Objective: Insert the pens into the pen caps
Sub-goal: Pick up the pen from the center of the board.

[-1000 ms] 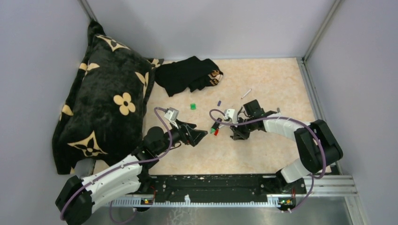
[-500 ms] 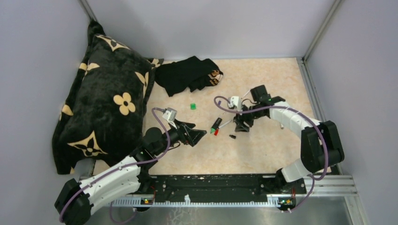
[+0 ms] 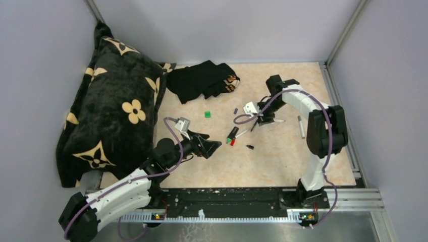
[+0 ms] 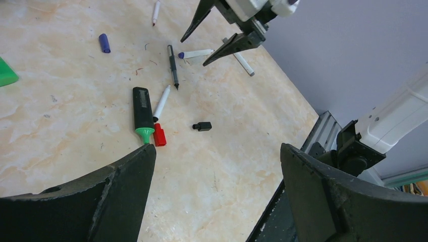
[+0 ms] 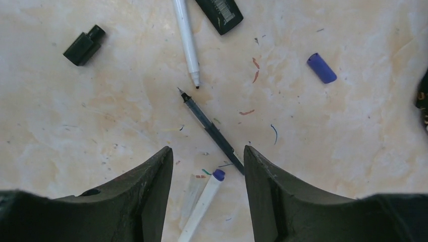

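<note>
- Two sets of fingers, and neither holds anything: your right fingers (image 5: 151, 196) stand partly apart, low over the desk (image 5: 75, 126), with nothing between them.
- Just under that gap lies a purple-ended white pen (image 5: 202, 206). It looks uncapped, though you cannot be sure from this angle.
- Just beside its purple end runs a thin dark pen (image 5: 209, 128), tip bare.
- A bare-tipped white pen (image 5: 185, 40) points at the dark pen's tip, near it but apart.
- Further out you have a loose purple cap (image 5: 321, 68) on one side and a small black cap (image 5: 84, 45) on the other — both well apart from any pen.
- Your left fingers (image 4: 121, 191) are spread wide above the desk, facing the cluster from a distance.
- Ahead of them the black marker (image 4: 143, 107) shows its green tip uncovered, with a red cap (image 4: 159, 135) just beside that tip; the green cap (image 3: 207, 114) sits well apart.
- Beyond the right fingers lie a far white pen (image 4: 244, 63) and an outermost white pen (image 4: 156, 11).
- By your reckoning, at most one pen is capped — nearly the whole job is left, and every loose cap needs its pen.
</note>
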`<state>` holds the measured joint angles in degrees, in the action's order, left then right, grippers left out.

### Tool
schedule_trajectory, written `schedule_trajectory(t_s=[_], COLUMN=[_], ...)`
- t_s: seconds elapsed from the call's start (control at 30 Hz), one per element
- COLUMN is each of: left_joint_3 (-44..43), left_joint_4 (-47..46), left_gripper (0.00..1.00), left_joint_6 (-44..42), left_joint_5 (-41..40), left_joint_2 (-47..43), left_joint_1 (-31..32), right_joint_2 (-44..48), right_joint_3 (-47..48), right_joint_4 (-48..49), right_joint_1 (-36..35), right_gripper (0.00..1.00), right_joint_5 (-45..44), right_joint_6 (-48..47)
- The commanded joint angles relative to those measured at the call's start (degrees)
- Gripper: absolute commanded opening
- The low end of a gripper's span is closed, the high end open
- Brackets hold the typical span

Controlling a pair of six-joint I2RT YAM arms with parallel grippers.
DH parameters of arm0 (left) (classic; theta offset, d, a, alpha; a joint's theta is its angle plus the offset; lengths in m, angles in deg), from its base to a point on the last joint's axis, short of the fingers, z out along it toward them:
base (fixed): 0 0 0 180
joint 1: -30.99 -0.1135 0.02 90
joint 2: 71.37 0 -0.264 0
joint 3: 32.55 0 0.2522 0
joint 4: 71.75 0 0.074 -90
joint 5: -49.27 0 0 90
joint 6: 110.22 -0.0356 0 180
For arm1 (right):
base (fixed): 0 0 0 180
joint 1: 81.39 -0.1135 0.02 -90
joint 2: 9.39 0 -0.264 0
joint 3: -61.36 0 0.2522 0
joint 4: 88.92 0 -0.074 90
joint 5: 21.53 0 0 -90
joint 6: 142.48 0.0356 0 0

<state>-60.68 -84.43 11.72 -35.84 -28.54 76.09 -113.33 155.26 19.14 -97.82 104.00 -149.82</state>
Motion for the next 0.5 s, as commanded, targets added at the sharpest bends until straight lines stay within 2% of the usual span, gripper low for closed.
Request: schedule_trajectory(t_s=[0.0,0.47], left_joint_3=[0.58,0.05], left_joint_4=[1.05,0.98], left_gripper=[0.97,0.97], left_joint_6=[-0.25,-1.05], left_joint_5=[-0.84,-1.24], left_joint_2=[-0.49,0.72], left_joint_1=[-0.45,-0.45], right_joint_2=[-4.47,-13.28], right_joint_3=[4.15,8.09], right_joint_4=[-3.21,-0.3], right_joint_1=[-0.99,-3.48], right_gripper=[0.52,0.41], right_joint_5=[-4.79,-9.94], right_joint_6=[-5.09,-1.27])
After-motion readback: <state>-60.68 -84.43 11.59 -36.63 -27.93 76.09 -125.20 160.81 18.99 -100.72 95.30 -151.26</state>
